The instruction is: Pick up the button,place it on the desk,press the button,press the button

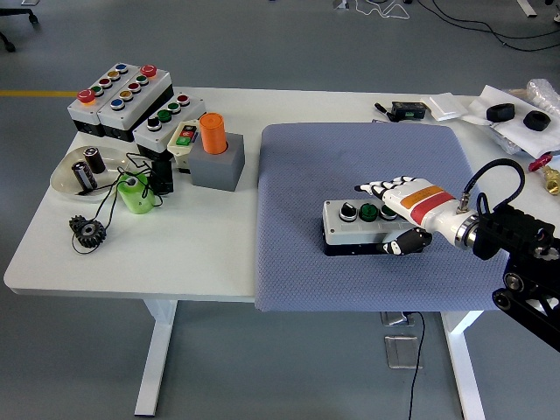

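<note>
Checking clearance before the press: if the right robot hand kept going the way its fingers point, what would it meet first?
The right robot hand points left over the button box on the blue mat. Going straight on, it would probably meet the box's top buttons first; its height above them is unclear.

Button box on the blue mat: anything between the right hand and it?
Nothing visible. The right hand is already at the button box, fingers spread above its right end and the thumb at its front edge. The box lies flat on the blue mat, with no other item beside it.
</note>
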Available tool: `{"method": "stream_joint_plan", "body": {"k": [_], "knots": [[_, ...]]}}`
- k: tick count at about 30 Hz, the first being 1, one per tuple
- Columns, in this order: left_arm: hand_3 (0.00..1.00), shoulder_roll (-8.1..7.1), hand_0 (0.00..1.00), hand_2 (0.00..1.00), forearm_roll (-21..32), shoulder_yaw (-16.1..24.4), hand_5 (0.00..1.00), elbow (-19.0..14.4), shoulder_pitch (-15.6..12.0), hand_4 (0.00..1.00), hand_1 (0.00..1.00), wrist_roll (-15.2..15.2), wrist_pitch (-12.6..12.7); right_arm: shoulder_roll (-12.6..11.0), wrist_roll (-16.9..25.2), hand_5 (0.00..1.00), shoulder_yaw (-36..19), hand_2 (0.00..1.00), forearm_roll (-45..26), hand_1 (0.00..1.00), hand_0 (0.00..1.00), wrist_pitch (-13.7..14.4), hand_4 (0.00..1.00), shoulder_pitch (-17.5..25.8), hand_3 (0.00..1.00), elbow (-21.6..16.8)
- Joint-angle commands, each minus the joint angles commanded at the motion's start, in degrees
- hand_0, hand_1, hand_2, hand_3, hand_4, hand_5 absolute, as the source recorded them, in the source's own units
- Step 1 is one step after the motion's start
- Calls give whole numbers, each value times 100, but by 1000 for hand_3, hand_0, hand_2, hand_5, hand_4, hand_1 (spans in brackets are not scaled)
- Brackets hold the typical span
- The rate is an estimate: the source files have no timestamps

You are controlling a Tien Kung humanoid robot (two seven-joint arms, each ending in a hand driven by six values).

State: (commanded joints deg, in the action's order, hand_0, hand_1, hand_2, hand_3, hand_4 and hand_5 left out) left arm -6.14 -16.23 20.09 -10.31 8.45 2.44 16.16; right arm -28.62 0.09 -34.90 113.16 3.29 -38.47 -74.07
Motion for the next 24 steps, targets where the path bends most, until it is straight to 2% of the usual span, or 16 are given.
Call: {"method": "stream_joint_plan", "body": {"k": [5,8,9,10,15,16,21,22,24], "knots": [[497,-3,650,694,12,-17,998,0,-1,320,699,-7,-3,-255,-78,208,-386,966,-184,823,905,-14,890,190,998,-536],[497,-6,650,694,10,-15,998,0,1,320,699,-9,-5,-416,-128,208,-575,966,-305,823,905,129,890,323,998,-815],[497,-6,650,694,23,-23,998,0,1,320,699,-13,-5,-484,-145,208,-651,966,-385,823,905,254,890,387,998,-921],[496,-7,651,694,30,-28,998,0,0,320,699,-15,-5,-520,-151,475,-692,413,-445,301,503,347,834,422,834,-975],[496,-8,651,694,4,-5,998,0,-2,320,699,-10,-5,-690,-53,475,-900,413,-1007,301,503,867,834,614,834,-1151],[494,-8,650,694,1,-3,998,0,-2,320,699,-9,-5,-703,-36,588,-913,141,-1098,2,152,891,750,629,691,-1157],[494,-8,650,694,-65,52,998,0,-4,320,699,9,-3,-826,-97,588,-920,141,-1233,2,152,785,750,770,691,-1238],[495,-7,650,694,-61,48,998,0,-4,319,698,9,-3,-838,-109,639,-918,53,-1247,2,33,762,702,785,667,-1246],[495,-6,650,694,-44,37,998,0,-6,319,698,4,-1,-866,-143,639,-914,53,-1301,2,33,657,702,823,667,-1261]]}}
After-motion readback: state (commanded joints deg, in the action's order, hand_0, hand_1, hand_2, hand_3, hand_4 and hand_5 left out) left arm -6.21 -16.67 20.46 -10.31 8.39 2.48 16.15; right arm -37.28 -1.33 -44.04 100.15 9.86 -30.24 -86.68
